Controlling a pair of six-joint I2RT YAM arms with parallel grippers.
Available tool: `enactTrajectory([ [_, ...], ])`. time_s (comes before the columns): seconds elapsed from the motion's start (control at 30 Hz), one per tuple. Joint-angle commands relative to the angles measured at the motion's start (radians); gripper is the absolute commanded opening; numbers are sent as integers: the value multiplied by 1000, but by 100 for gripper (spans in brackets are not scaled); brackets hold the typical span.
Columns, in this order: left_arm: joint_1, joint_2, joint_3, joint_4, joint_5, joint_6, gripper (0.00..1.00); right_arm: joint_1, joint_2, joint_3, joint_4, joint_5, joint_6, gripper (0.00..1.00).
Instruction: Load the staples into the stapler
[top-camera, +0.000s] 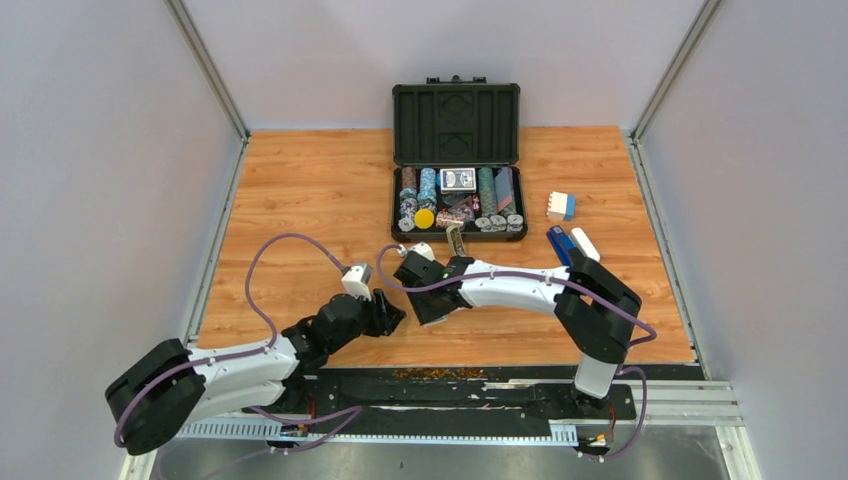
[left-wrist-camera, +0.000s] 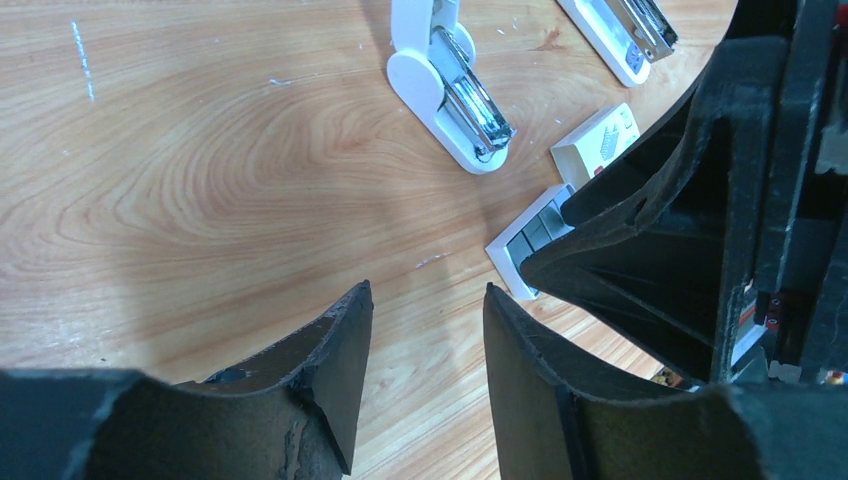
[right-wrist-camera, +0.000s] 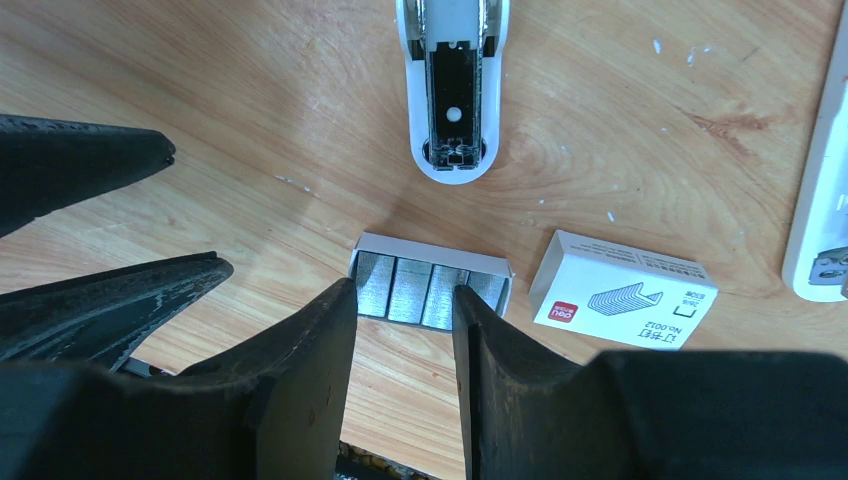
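Observation:
The stapler (right-wrist-camera: 455, 90) lies open on the wood, its white body and bare metal channel facing up; its olive lid (top-camera: 456, 240) stands up in the top view. It also shows in the left wrist view (left-wrist-camera: 455, 95). The staples are silvery strips in a white tray (right-wrist-camera: 430, 285), with the printed sleeve (right-wrist-camera: 625, 290) lying beside it. My right gripper (right-wrist-camera: 400, 290) is open, with its tips at the tray's near edge and three strips showing between them. My left gripper (left-wrist-camera: 425, 295) is open and empty over bare wood, just left of the tray (left-wrist-camera: 525, 240).
An open black case of poker chips (top-camera: 456, 190) stands behind the stapler. A dark blue stapler (top-camera: 560, 243), a white one (top-camera: 585, 243) and a small white-blue box (top-camera: 561, 206) lie at the right. The two grippers (top-camera: 388, 312) (top-camera: 432, 300) are close together.

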Motion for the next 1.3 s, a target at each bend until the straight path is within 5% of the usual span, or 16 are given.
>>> enactTrajectory([
  [0.0, -3, -23, -10, -14, -47, -25, 54, 13, 25, 41, -22, 34, 18, 41],
  [0.93, -3, -102, -31, -81, -96, -51, 59, 30, 189, 4, -51, 41, 65, 51],
  [1.27, -3, -102, -27, -84, -96, -52, 59, 30, 187, -6, -50, 57, 58, 41],
])
